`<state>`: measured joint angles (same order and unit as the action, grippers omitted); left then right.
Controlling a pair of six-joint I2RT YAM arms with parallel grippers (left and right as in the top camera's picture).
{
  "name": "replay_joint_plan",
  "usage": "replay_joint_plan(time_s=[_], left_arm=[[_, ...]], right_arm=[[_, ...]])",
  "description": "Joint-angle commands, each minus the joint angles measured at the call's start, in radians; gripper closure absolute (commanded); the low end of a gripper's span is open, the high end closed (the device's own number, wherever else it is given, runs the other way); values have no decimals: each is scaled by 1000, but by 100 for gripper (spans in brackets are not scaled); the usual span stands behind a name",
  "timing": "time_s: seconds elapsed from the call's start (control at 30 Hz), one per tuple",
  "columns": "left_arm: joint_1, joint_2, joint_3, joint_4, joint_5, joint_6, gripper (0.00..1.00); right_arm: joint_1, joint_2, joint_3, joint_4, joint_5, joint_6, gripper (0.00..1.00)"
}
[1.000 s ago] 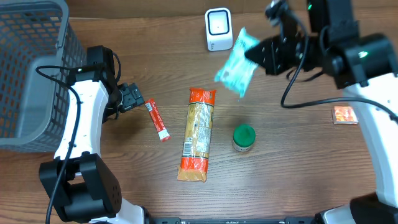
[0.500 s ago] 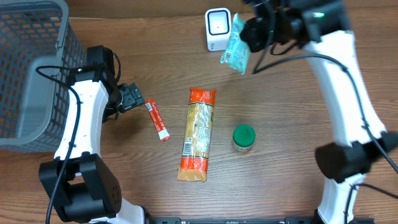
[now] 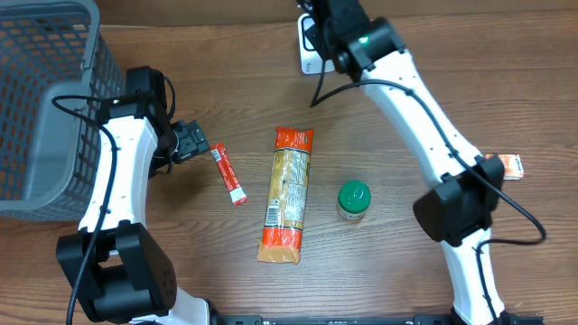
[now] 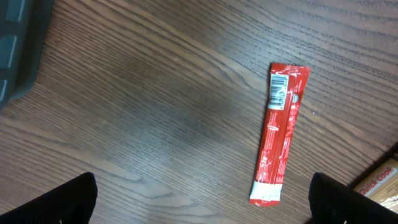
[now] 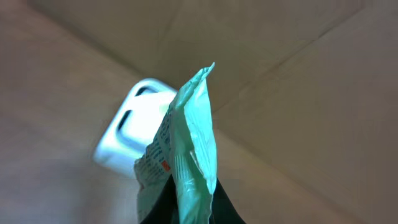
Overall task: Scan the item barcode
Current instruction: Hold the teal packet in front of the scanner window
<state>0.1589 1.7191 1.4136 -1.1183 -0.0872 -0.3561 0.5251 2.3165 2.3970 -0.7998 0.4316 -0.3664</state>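
Pinching teal packet [image 5: 189,143] in right gripper [image 5: 186,211], top edge near white scanner [image 5: 127,134] beyond jaws; left gripper [image 4: 208,202] gaping, red sachet [image 4: 278,134] ahead, clear of both fingertips [image 4: 62,199].

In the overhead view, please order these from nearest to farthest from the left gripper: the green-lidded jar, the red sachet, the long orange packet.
1. The red sachet, just beside the left gripper.
2. The long orange packet, in the middle of the table.
3. The green-lidded jar, on the far side of that packet.
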Motion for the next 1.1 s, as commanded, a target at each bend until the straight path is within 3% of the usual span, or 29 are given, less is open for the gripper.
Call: replay_joint_plan(time_s=[0.0,0.23,0.5,1.07], left_arm=[[2,-11,10,1,-6,8,0],[2,-11,10,1,-6,8,0],[2,-11,10,1,-6,8,0],[2,-11,10,1,-6,8,0]], right_arm=[[15,45,11,72,160,-107,97],[27,135,11,268,249,-268,97],[52,228,11,484,338,-317,97],[94,329,9,543,406,-318,97]])
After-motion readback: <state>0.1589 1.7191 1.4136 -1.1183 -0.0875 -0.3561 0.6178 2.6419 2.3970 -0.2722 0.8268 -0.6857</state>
